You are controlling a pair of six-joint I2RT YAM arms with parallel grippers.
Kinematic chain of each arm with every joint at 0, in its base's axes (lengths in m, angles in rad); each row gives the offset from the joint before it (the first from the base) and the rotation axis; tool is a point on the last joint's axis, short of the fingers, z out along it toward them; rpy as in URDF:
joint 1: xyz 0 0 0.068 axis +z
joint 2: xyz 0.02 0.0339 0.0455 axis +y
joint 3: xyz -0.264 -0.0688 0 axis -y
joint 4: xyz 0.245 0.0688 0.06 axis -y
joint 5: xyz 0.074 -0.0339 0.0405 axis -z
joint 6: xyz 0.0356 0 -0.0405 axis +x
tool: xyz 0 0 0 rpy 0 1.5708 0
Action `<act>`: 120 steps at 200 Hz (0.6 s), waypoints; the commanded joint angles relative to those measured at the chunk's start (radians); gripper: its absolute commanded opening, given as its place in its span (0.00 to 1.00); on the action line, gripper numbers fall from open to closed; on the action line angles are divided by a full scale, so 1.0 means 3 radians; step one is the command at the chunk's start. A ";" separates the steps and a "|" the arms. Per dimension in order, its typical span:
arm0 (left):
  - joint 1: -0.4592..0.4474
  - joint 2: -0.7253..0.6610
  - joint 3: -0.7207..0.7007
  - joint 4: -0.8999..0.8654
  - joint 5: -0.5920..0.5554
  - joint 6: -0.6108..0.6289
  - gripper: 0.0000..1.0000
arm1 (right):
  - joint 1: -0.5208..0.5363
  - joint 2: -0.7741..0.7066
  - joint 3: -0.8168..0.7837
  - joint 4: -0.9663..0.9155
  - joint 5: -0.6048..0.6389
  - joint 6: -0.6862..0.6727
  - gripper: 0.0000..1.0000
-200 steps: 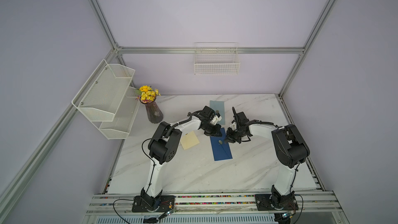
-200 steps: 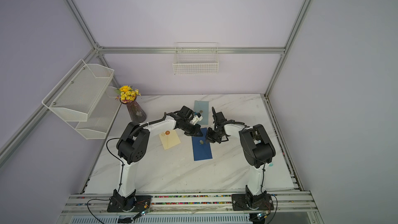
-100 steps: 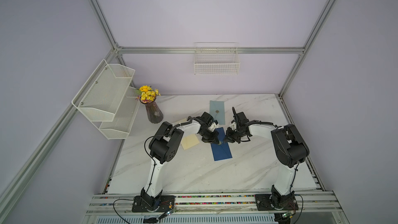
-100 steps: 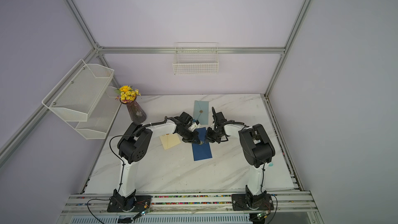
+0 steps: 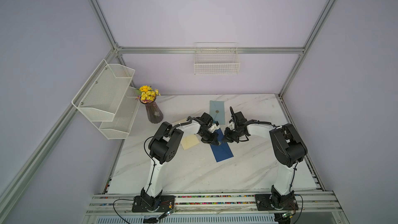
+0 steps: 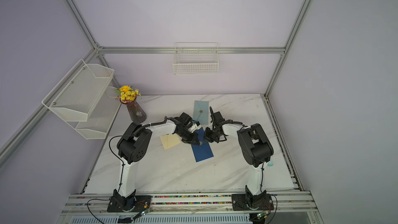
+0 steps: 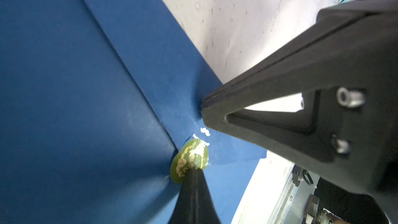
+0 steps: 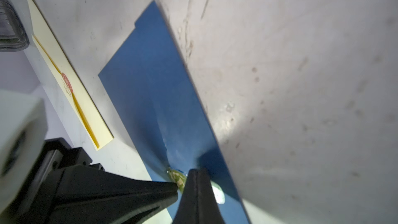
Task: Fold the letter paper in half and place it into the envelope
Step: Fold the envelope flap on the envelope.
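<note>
Seal [image 7: 189,160] on dark blue envelope [image 5: 223,151]: green, gold lettering, unreadable to us. Envelope flat on table [image 5: 193,169] between arms. We see left gripper [image 7: 194,175] and right gripper [image 8: 196,175] both clenched, tips meeting at seal. Corner vase [image 5: 154,113] holds yellow flowers [image 5: 147,93].

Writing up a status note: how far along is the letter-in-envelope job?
Done: nothing I can confirm; no loose letter paper shows. In hand: left pincer and right pincer, both shut, meet tips at the green seal of the dark blue envelope. Remaining: the envelope looks closed, so insertion likely follows.
</note>
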 commanded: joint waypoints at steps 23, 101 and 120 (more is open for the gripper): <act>-0.0023 0.0042 -0.0050 -0.0289 -0.0250 0.0131 0.00 | 0.0140 -0.0001 -0.0106 -0.0171 -0.0042 -0.0050 0.00; -0.0010 0.0083 -0.0018 -0.0314 -0.0234 0.0115 0.00 | 0.0173 0.0164 -0.0095 -0.0363 -0.0040 -0.0147 0.00; 0.0012 0.0068 -0.0033 -0.0317 -0.0234 0.0106 0.00 | 0.0175 0.0249 -0.0097 -0.0388 -0.0005 -0.0155 0.00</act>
